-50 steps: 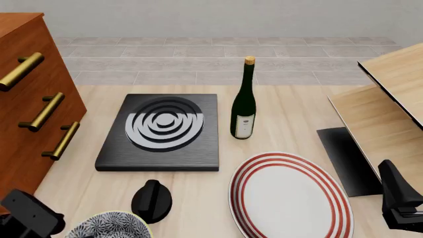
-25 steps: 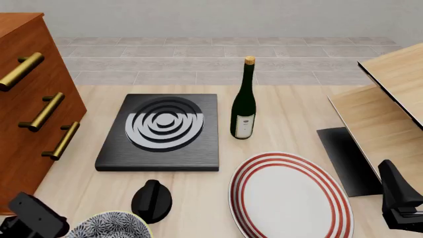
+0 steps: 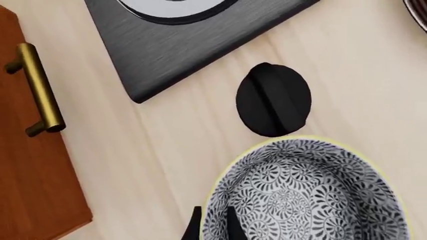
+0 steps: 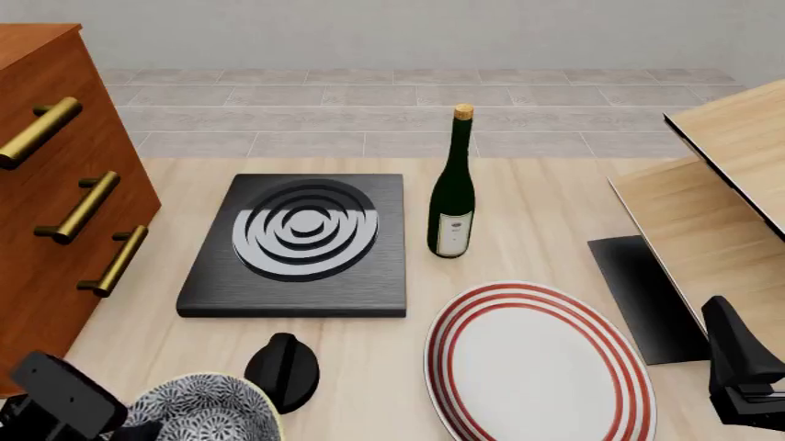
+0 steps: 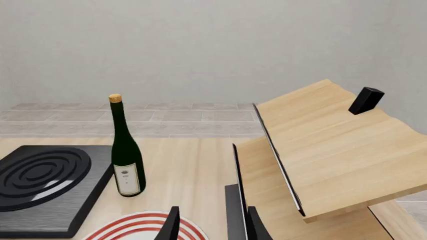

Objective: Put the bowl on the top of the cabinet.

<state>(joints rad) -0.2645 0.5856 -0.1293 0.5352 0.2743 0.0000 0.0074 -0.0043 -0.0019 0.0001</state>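
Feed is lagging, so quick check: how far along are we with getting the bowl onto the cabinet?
Done: the left gripper is at the black-and-white paisley bowl with a thin yellow rim. In hand: its fingers straddle that rim, apparently clamped; I cannot tell whether the bowl is off the table. Left: raise it and set it on top of the tall reddish-brown wooden cabinet.

Grey wall [image 5: 213, 45], tiled floor [image 4: 368, 110] (pale grey) — light-wood table [image 4: 552, 211].
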